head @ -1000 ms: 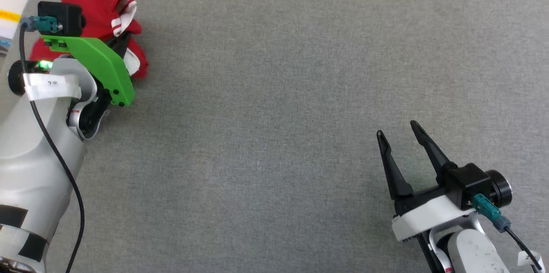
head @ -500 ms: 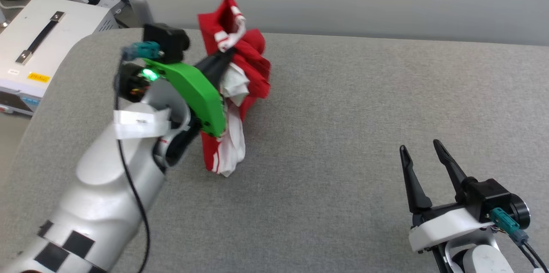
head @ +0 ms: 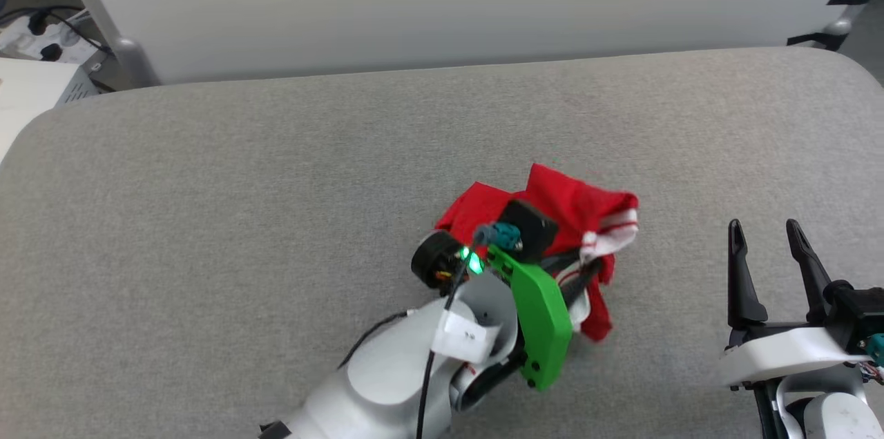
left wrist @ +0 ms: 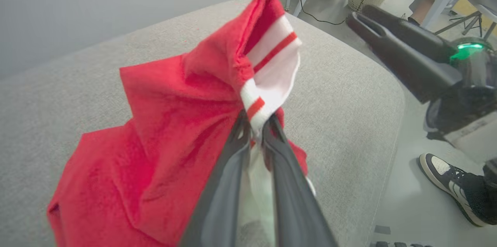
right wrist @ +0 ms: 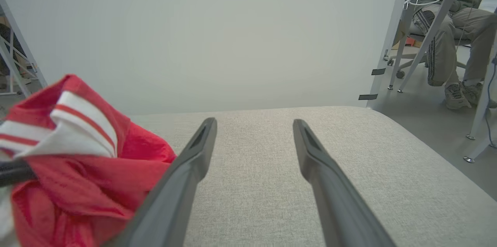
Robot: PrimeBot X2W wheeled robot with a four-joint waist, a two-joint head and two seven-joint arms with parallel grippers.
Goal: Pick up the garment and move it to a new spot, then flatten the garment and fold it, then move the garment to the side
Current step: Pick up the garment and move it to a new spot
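The garment is a bunched heap of red cloth with white, red-striped trim, held up over the grey padded table right of the middle. My left gripper reaches into it from the near side. In the left wrist view the left gripper is shut on the garment, with the striped trim pinched between the fingertips. My right gripper stands open and empty to the right of the heap. In the right wrist view the right gripper shows bare table between its fingers, with the garment at lower left.
A pale wall panel runs behind the table. A white box sits off the far left corner. The table's rounded right edge is close by, with a person's shoe on the floor below. A seated person is at the far right.
The head camera has turned. Half a second ago the garment hung lifted in the left gripper. Now it still hangs there, bunched, to the left of the right gripper.
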